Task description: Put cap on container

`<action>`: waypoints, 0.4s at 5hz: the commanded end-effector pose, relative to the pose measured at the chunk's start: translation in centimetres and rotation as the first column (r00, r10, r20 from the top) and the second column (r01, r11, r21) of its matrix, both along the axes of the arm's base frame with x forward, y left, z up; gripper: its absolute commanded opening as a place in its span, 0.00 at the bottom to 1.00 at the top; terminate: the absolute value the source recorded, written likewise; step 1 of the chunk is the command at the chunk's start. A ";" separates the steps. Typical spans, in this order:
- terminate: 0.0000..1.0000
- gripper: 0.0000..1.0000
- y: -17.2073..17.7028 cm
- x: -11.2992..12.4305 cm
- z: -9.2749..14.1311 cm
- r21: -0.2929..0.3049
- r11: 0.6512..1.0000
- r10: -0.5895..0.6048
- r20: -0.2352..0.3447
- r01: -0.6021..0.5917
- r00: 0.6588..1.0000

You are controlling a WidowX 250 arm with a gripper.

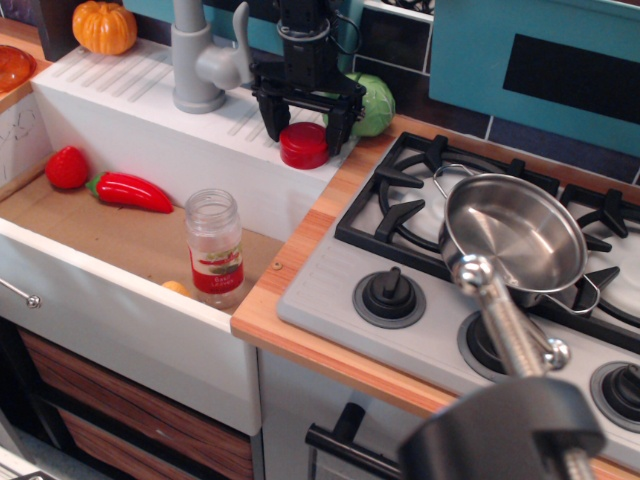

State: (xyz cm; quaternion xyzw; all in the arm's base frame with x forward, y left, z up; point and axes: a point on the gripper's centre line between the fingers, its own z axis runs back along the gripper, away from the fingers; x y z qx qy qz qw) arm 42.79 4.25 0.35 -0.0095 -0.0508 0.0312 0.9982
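The red cap (303,146) lies flat on the white sink ledge at the back, by the wooden counter. My black gripper (303,130) hangs straight over it, open, with one finger on each side of the cap; whether the fingers touch it I cannot tell. The container (215,246), a clear jar with a red, white and green label, stands upright and uncapped in the sink basin near its front right corner, well in front of and left of the gripper.
A red strawberry (67,167) and red pepper (130,191) lie in the basin's left part. A grey tap (195,55) and a green cabbage (370,105) flank the gripper. A steel pot (513,237) sits on the stove. A pumpkin (104,26) stands at the back left.
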 end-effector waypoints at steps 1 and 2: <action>0.00 0.00 0.6 0.7 2.6 -0.010 0.999 -0.046 0.006 0.046 0.999; 0.00 0.00 0.8 -0.8 3.2 -0.033 0.993 -0.116 -0.048 0.115 0.992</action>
